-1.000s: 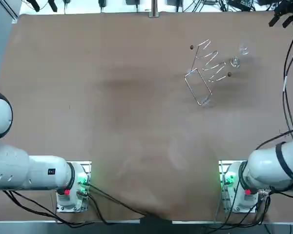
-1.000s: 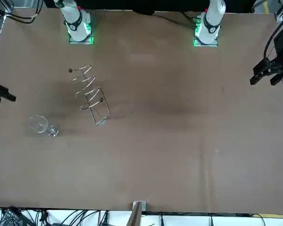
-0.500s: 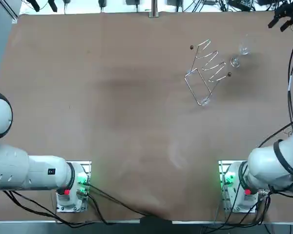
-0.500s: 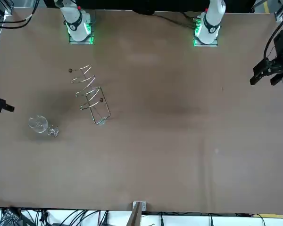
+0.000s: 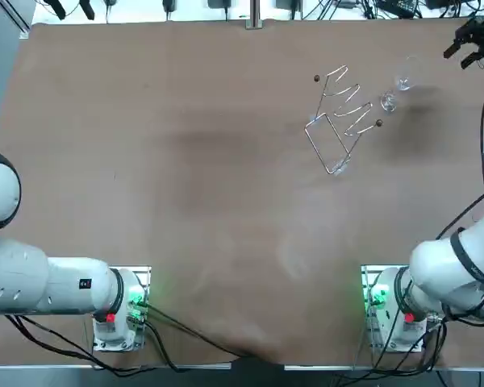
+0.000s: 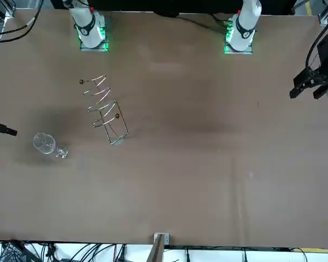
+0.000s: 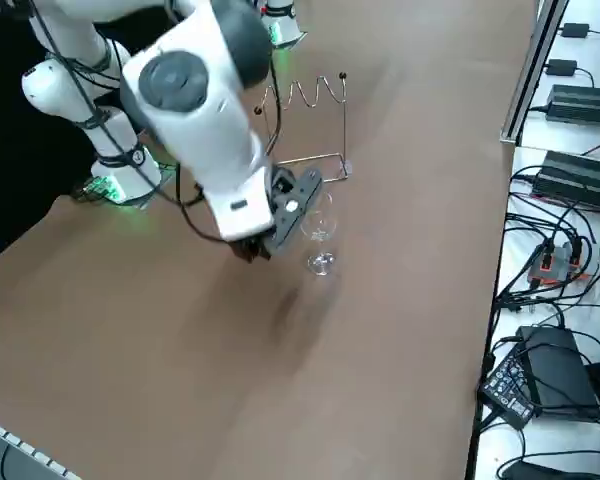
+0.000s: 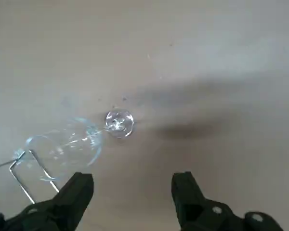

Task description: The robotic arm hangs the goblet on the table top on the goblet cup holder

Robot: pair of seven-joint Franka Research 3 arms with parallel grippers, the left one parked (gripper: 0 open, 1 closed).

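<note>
While goblet point(image 6: 44, 143) stays put, spread-fingered hand point(image 8: 133, 181) nears it.

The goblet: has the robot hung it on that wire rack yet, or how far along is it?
Nothing is done yet: the goblet stands on the table beside the wire holder, not on it. In hand: the right gripper hovers near it, open and empty. Left: grasp, lift and hang it.

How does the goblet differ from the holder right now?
The goblet is clear glass; the holder is thin metal wire with brown ball tips. The goblet is a rounded bowl on a stem; the holder is a zigzag rail above a rectangular foot. Both stand upright on the table, apart. The right gripper, jaws open, hovers close by the goblet.
</note>
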